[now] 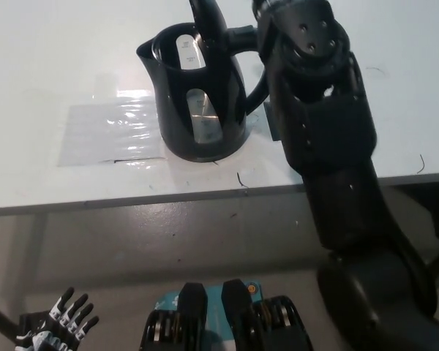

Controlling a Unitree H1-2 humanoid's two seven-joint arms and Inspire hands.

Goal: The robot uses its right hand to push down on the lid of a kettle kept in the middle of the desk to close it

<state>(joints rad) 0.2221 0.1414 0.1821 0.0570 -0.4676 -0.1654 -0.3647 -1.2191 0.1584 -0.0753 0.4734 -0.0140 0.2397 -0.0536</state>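
One raised lid [207,22] stands just left of the right hand [267,9] at top centre, grip state undeterminable.

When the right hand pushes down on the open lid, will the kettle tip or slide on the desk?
Probably neither. The kettle stands upright on a broad base, so tipping seems unlikely. The raised lid sits hinged near the handle, off-centre, so a hard push might rock it slightly. The desk looks smooth; sliding is possible.

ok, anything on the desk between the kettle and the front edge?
Nothing stands there in the head view: the desk is bare between the kettle and the edge, apart from a small dark mark on the surface.
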